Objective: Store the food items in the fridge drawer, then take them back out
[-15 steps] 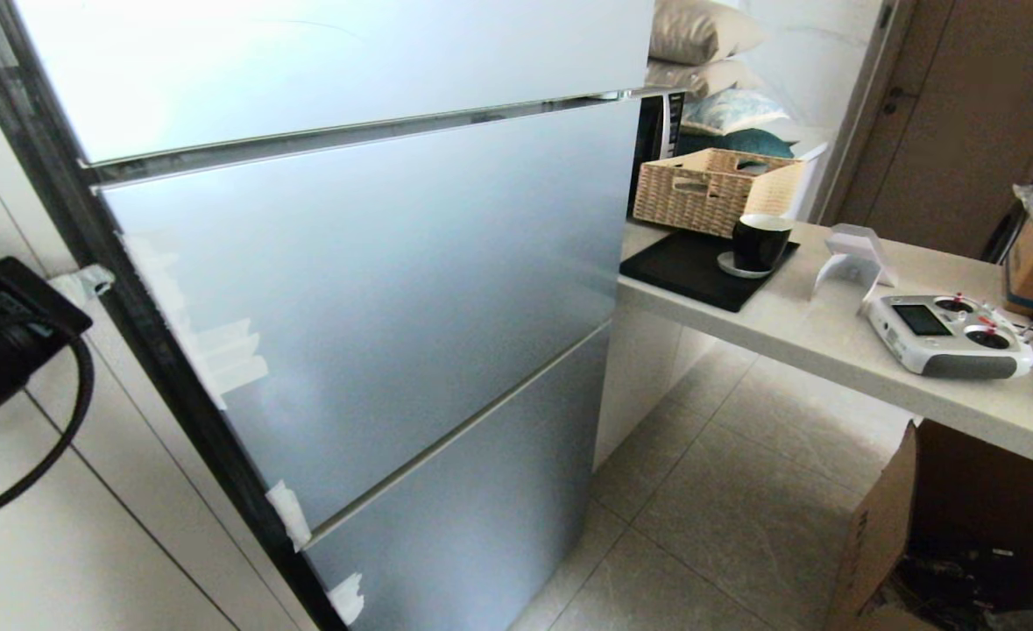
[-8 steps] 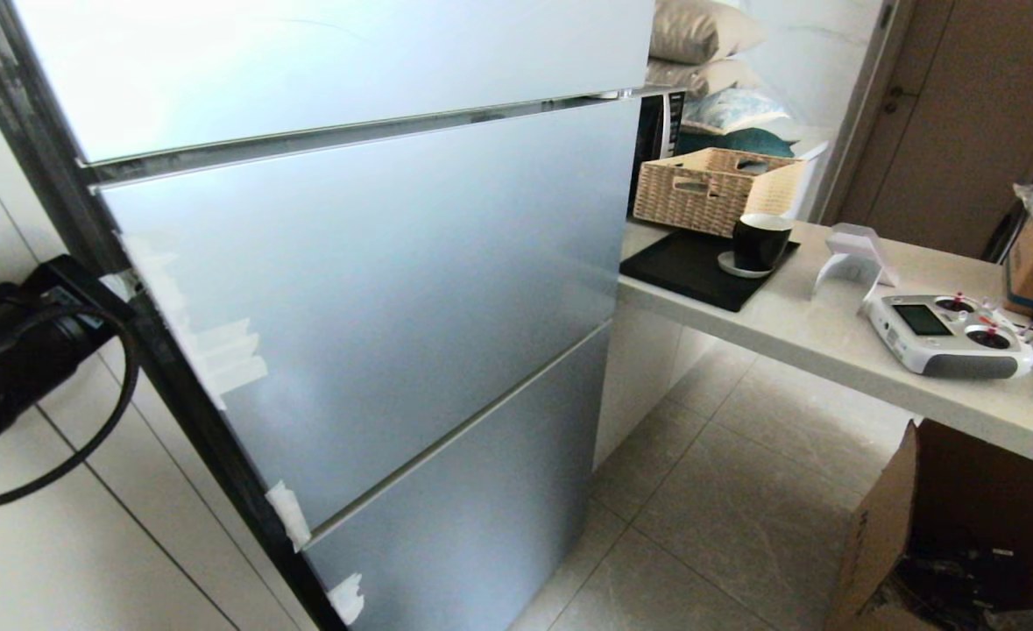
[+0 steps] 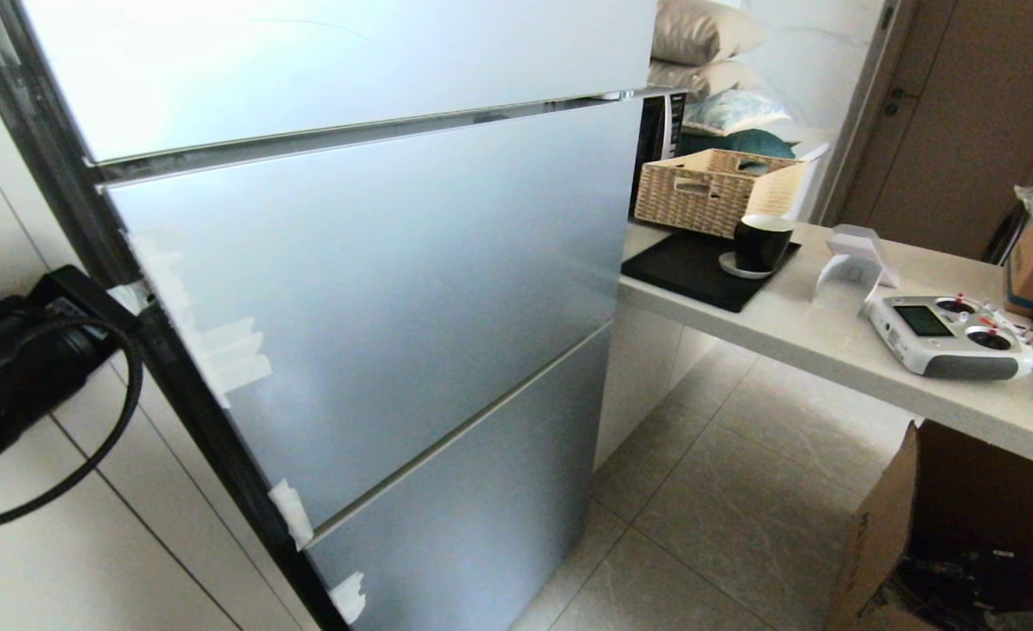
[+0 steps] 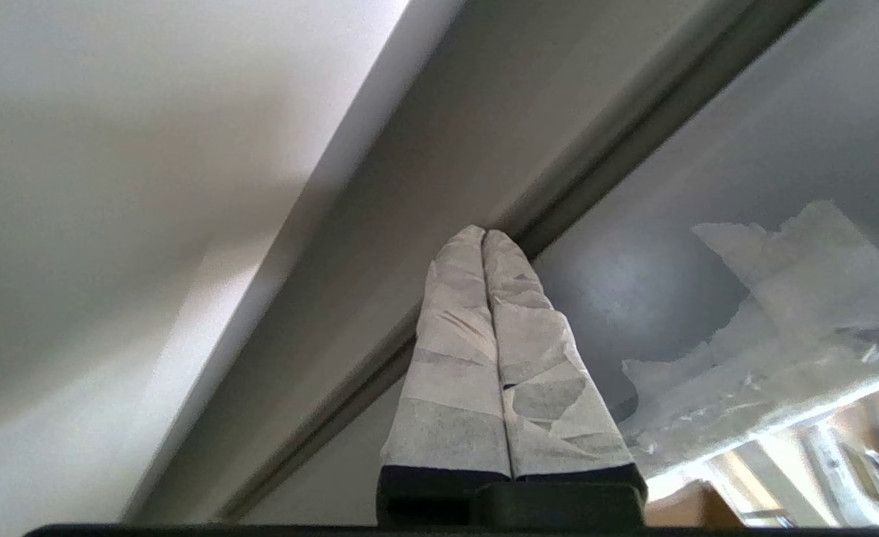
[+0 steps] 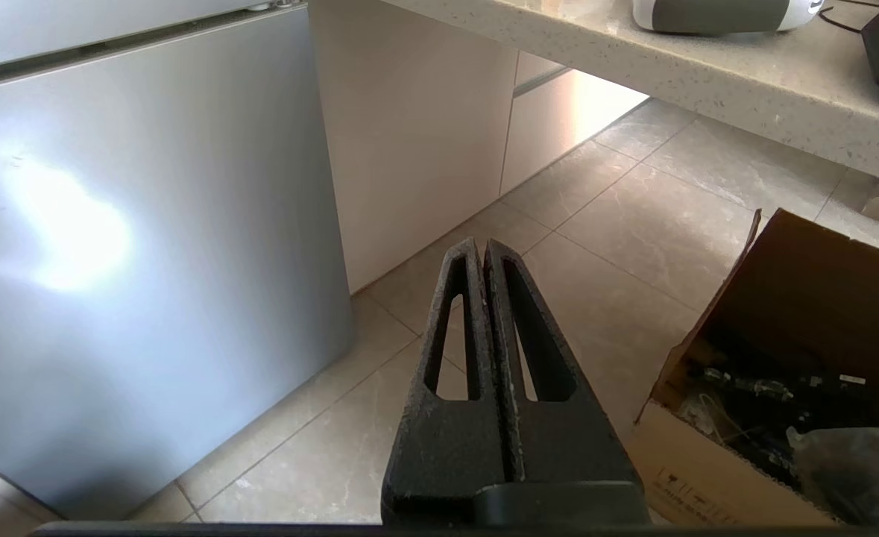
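Two grippers show, both with fingers pressed together and nothing between them; the right gripper (image 5: 484,250), bare black, hangs low over the tiled floor (image 5: 618,224) in its wrist view, pointing toward the foot of the fridge and an open cardboard box (image 5: 774,373) of dark clutter; it does not appear in the head view. The left gripper (image 4: 484,235), its fingers (image 4: 454,343) wrapped in pale tape, has its tips at the dark seam along the left edge of the fridge's middle door (image 3: 376,307); whether they touch the seam cannot be told; in the head view the left arm (image 3: 17,377) is a black bulk with a looping cable at the left margin, its front end against that same dark edge. White tape scraps (image 3: 227,359) cling to the door's left side, with more lower down near the bottom door (image 3: 463,517). All three silver doors of the fridge are closed, so the fridge drawer and the food items are out of sight; where they lie cannot be told. Beyond the fridge to the right runs a pale counter (image 3: 831,337) bearing a white remote controller (image 3: 950,335), a white stand (image 3: 853,258), a black cup (image 3: 761,241) on a black tray (image 3: 691,267), and a wicker basket (image 3: 713,188); farthest back, cushions (image 3: 709,53) are stacked against the wall.
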Controlling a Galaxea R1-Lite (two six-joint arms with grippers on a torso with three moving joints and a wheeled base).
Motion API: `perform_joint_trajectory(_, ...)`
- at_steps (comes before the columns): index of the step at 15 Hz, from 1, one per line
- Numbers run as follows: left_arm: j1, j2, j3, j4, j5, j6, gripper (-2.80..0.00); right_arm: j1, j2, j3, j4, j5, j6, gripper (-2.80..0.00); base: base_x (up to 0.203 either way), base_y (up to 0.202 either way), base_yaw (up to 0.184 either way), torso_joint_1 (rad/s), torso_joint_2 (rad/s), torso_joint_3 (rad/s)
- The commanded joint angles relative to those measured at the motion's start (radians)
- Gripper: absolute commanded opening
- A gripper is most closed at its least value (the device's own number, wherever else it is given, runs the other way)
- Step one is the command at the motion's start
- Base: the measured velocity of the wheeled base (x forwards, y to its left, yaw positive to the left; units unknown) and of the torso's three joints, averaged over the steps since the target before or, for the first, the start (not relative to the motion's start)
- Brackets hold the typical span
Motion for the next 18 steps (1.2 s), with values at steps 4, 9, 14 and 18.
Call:
perform_joint_trajectory(4, -0.05, -0.09, 0.033, 0.004, 0.002, 0.001, -2.8, 0.0, 0.0, 0.0, 0.001, 0.0, 0.0, -2.8, 0.0, 0.0, 0.0, 0.0, 0.0, 0.0)
perform_joint_trajectory(9, -0.051, -0.133, 0.083, 0.004, -0.001, 0.001, -2.8, 0.0, 0.0, 0.0, -0.001, 0.0, 0.001, -2.8, 0.0, 0.0, 0.0, 0.0, 0.0, 0.0)
perform_joint_trajectory(14, -0.091, -0.164, 0.118, 0.006, -0.021, -0.001, -2.8, 0.0, 0.0, 0.0, 0.001, 0.0, 0.001, -2.8, 0.0, 0.0, 0.0, 0.0, 0.0, 0.0)
perform_joint_trajectory(18, -0.13, -0.161, 0.129, 0.006, -0.023, -0.001, -2.8, 0.0, 0.0, 0.0, 0.001, 0.0, 0.003, -2.8, 0.0, 0.0, 0.0, 0.0, 0.0, 0.0)
